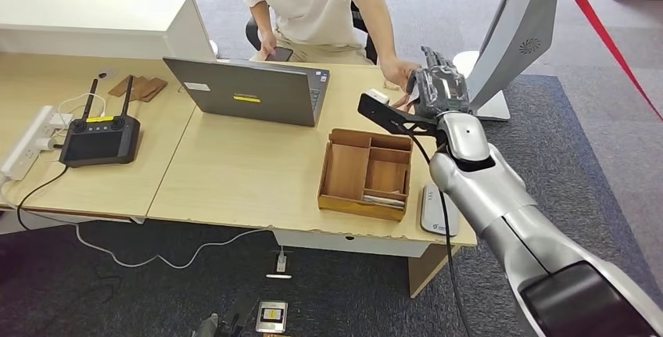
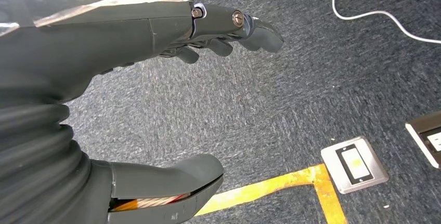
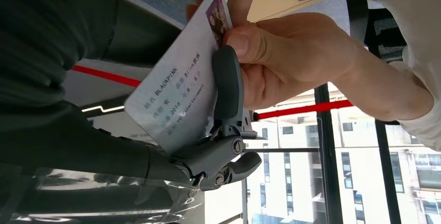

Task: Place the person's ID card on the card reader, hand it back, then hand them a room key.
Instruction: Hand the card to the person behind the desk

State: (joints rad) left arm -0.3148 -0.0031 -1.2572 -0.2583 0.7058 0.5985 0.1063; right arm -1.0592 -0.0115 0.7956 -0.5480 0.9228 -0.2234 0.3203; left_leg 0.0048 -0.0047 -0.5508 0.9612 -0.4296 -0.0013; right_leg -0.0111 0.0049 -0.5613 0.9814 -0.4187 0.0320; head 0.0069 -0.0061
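Observation:
My right hand (image 1: 442,91) is stretched out over the table's far right corner, where it meets the person's hand (image 1: 399,71). The right wrist view shows the white ID card (image 3: 177,99) with its small photo and printed text pinched in my right hand (image 3: 208,156), one dark finger (image 3: 227,86) lying across its face. The person's hand (image 3: 291,63) grips the same card at its photo end. A flat white card reader (image 1: 438,210) lies near the table's front edge. My left hand (image 2: 156,31) hangs over the carpet, fingers apart and holding nothing.
A wooden compartment box (image 1: 365,173) with cards in its front slot stands beside the reader. A grey laptop (image 1: 250,89) sits mid-table, a black controller (image 1: 100,140) and a power strip (image 1: 31,141) at the left. The person sits behind the desk with a phone (image 1: 279,54).

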